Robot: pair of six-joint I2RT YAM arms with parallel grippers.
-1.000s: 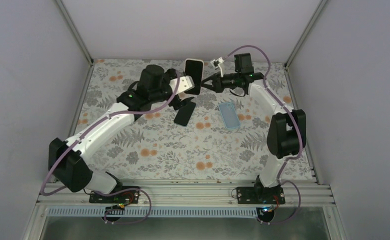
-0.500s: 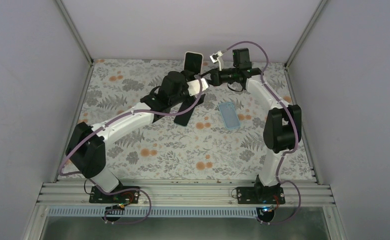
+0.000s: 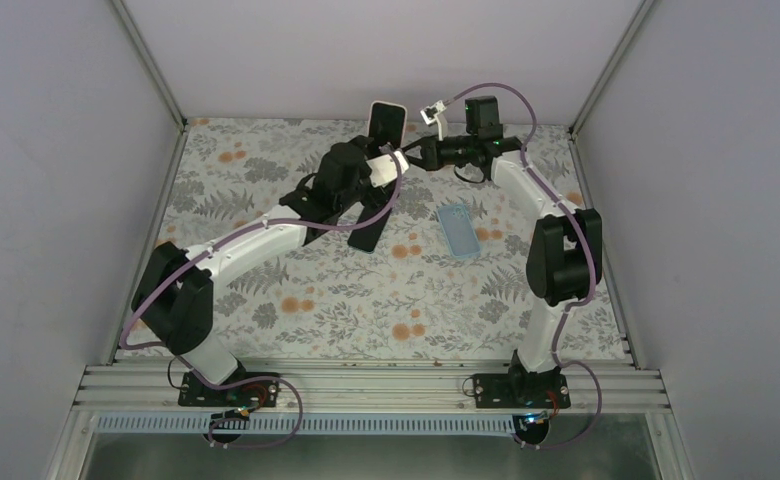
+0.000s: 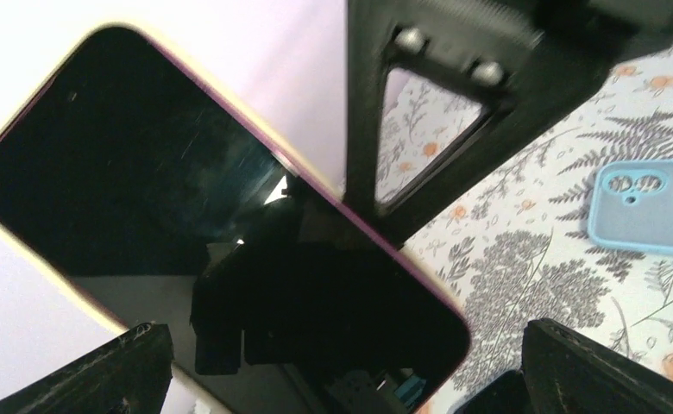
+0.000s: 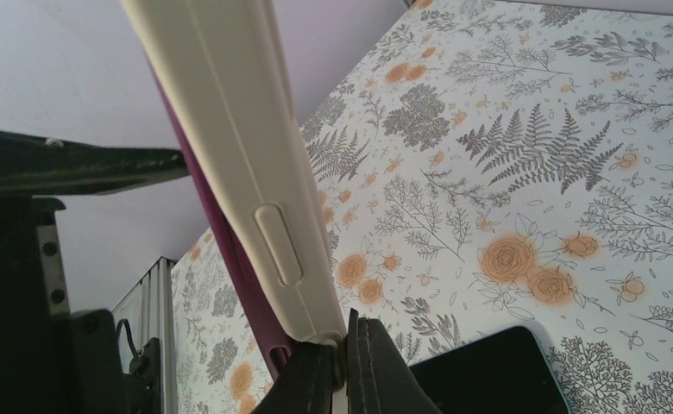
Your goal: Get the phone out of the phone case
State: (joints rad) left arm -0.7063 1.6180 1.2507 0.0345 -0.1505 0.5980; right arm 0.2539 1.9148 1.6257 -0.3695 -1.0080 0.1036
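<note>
My right gripper (image 5: 344, 347) is pinching the cream case (image 5: 247, 164) by its edge, holding it upright. My left gripper (image 4: 350, 366) is facing the phone (image 4: 186, 233), jaws spread; I'm guessing that's for prying.

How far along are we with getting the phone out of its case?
Done: the phone in its cream case is held clear of the table, the right tool pinching the case's lower end. In hand: the open left tool faces the screen, fingers either side, not gripping. Left: the phone sits in the case, yet to be pushed free.
</note>
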